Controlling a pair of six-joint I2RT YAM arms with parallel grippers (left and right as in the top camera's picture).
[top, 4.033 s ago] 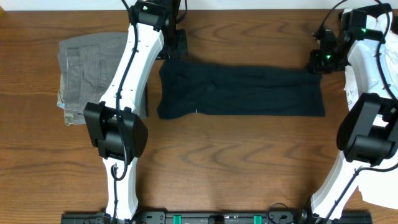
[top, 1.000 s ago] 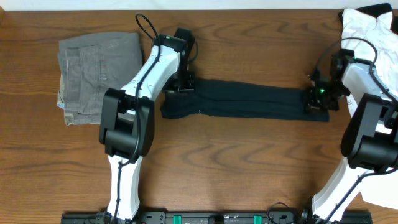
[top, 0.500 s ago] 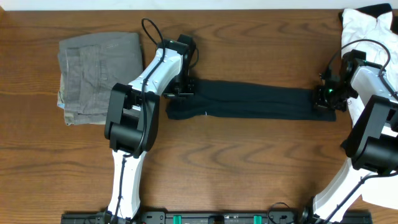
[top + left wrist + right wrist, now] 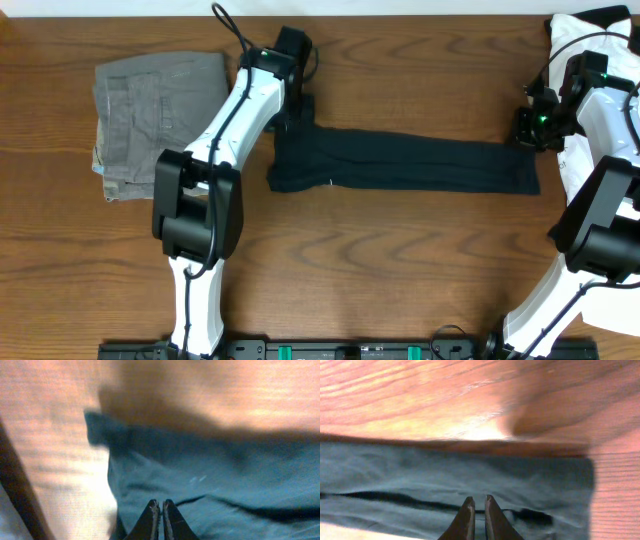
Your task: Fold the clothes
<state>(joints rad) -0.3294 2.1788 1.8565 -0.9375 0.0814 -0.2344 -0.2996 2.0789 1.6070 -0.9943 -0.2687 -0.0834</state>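
A dark navy garment [image 4: 400, 165] lies on the wooden table as a long narrow strip, folded lengthwise. My left gripper [image 4: 293, 112] hovers at the strip's left end near its far edge. In the left wrist view its jaws [image 4: 161, 505] are shut with nothing between them, above the dark cloth [image 4: 225, 475]. My right gripper [image 4: 528, 128] hovers at the strip's right far corner. In the right wrist view its jaws [image 4: 477, 502] are shut and empty over the cloth [image 4: 445, 475].
A folded grey garment [image 4: 160, 110] lies at the far left. A pile of white clothes [image 4: 600, 40] sits at the right edge, under the right arm. Bare wood table [image 4: 400, 270] lies in front of the strip.
Both grippers have let go of the dark garment's ends and risen above them. The garment stays as a folded strip.
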